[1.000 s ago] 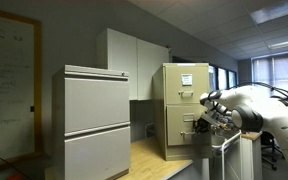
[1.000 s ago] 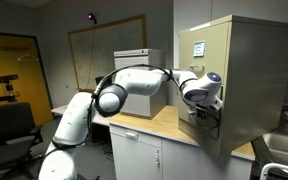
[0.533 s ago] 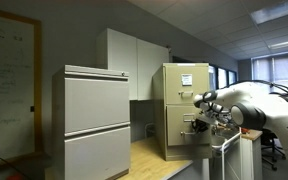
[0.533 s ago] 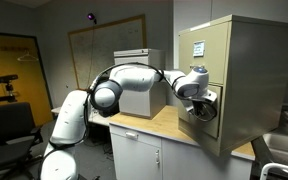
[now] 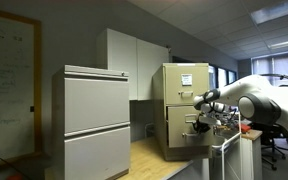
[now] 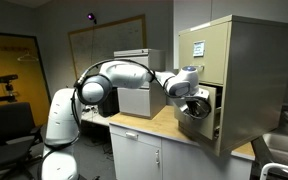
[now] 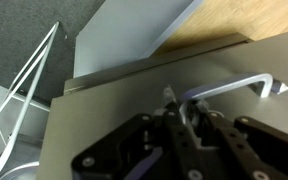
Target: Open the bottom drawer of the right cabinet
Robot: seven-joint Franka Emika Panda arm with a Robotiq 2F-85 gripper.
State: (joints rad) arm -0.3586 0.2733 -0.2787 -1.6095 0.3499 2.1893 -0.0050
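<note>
Cannot tell whether clamped or loosely hooked with fingers [image 7: 174, 112] at the handle [image 7: 234, 85]; may slip off, or jam the bottom drawer [image 6: 197, 120], pulling crookedly.

Grey two-drawer cabinet [image 5: 96, 120] on wooden countertop [image 5: 149, 155]; whiteboard [image 5: 9, 85] on wall.
</note>
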